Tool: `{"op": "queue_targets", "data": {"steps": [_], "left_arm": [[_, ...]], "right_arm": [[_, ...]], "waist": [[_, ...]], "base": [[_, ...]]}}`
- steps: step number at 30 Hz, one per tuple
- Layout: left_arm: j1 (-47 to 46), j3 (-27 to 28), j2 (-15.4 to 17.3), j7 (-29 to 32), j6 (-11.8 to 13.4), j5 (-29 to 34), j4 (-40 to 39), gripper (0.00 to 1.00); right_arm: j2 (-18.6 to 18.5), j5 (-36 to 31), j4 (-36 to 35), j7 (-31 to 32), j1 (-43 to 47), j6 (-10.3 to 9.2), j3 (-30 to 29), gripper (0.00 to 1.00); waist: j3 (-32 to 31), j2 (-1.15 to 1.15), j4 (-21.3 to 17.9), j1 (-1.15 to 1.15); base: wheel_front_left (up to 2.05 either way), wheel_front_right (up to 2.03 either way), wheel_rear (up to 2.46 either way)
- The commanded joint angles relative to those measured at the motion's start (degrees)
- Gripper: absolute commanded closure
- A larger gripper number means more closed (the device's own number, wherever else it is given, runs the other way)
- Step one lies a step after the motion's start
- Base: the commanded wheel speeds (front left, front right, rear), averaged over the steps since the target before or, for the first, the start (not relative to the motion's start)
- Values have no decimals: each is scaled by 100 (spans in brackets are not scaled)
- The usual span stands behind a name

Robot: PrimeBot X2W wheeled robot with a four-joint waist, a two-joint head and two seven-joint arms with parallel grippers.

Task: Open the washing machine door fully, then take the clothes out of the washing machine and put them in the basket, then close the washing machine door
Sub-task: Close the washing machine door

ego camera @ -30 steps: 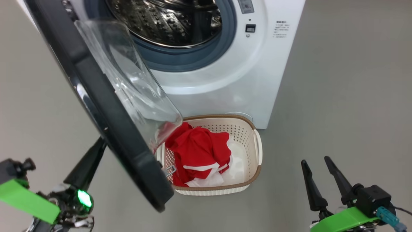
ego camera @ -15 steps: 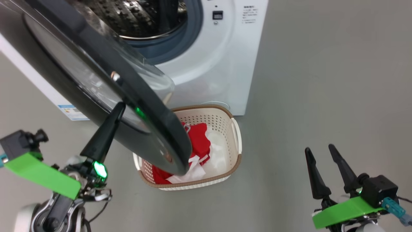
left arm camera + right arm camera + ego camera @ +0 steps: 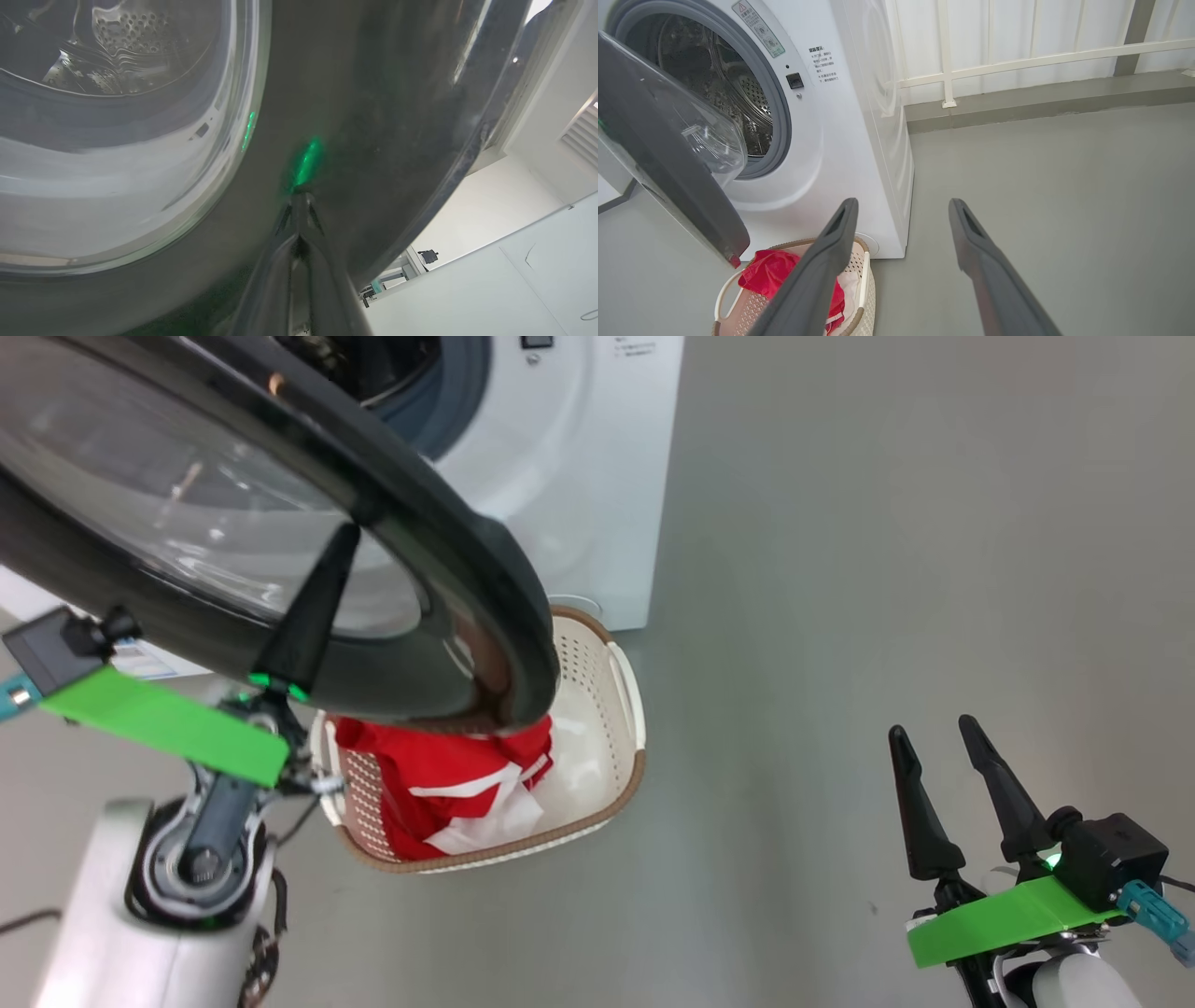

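Student: Closure of the washing machine door [image 3: 467,569]: how is it going best?

Tutor: The left gripper [image 3: 343,535], clenched empty, is pressing its tips against the door; it should probably be pushing steadily along the arc until the latch catches. The right gripper [image 3: 932,728] is hanging spread, holding nothing. The clothes [image 3: 420,784] are lying in the basket [image 3: 597,672] at the washing machine's [image 3: 579,476] front corner.

Student: Changes?

Tutor: A second ago the door was standing edge-on. Now it is swinging shut, and the camera is turning too.

floor [image 3: 887,523]: plain grey, smooth
railing [image 3: 945,56]: white bars, along floor's far edge
kerb [image 3: 1064,95]: grey, beneath railing
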Motion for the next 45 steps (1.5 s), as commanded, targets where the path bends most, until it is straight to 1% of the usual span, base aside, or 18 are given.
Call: {"op": "queue_targets", "data": {"steps": [1, 5, 10, 15, 22, 26, 32, 36, 45], "left_arm": [[-326, 105, 208, -144, -34, 36, -47, 100], [-730, -115, 408, -663, -34, 80, 342, 100], [-1143, -415, 655, -1169, -34, 70, 812, 100], [-1487, -730, 897, -1528, -34, 51, 1262, 100], [-1904, -1082, 1136, -1947, -34, -38, 1963, 100], [-2084, -1239, 1227, -2112, -34, -121, 2234, 100], [-2186, -1372, 1289, -2276, -34, -234, 2375, 100], [-2160, -1464, 1318, -2357, -34, -327, 2334, 100], [-1586, -1650, 1321, -2470, -34, -372, 2027, 100]], "right_arm": [[-45, 98, -160, -36, -194, 36, 110, 0], [-45, 145, -161, -36, -225, 36, 128, 0], [-45, 214, -158, -36, -246, 36, 192, 0], [-45, 251, -156, -36, -229, 36, 250, 0], [-45, 258, -132, -36, -206, 36, 371, 0], [-45, 274, -132, -36, -222, 36, 459, 0], [-45, 306, -157, -36, -208, 36, 484, 0], [-45, 312, -172, -36, -187, 36, 438, 0], [-45, 213, -151, -36, -101, 36, 287, 0]], "waist": [[147, 0, -145, 0], [223, 0, -284, 0], [251, 0, -463, 0], [233, 0, -605, 0], [174, 0, -818, 0], [173, 0, -922, 0], [191, 0, -975, 0], [209, 0, -938, 0], [78, 0, -699, 0]], "base": [[0, 0, 0], [0, 0, 0], [0, 0, 0], [0, 0, 0], [0, 0, 0], [0, 0, 0], [0, 0, 0], [0, 0, 0], [0, 0, 0]]}}
